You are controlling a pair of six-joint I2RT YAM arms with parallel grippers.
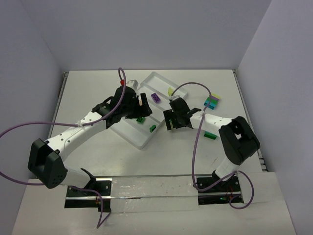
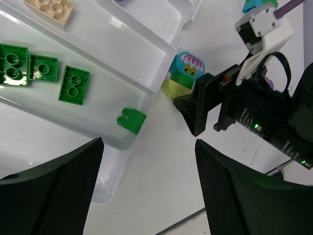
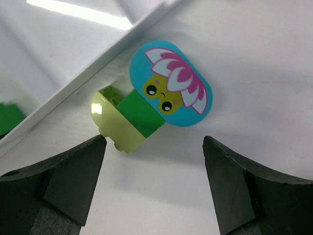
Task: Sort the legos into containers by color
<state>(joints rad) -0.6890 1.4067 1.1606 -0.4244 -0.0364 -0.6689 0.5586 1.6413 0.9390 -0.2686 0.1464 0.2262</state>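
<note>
Hovering with right gripper [image 3: 152, 139] spread astride 3-brick clump [image 3: 146, 112] just outside tray [image 3: 78, 81], likely lining up a pinch.

No lettering, numerals or brand marks are legible on the bricks in any view. The only printed marking on them is a picture on the flat face of the teal-blue brick [image 3: 171, 83]: a pink-and-white flower above a yellow-green face with two dark eyes and a small mouth. This brick is joined to a green brick [image 3: 142, 115] and a yellow-green brick [image 3: 110, 122], lying just outside the tray [image 3: 73, 90] wall.
</note>
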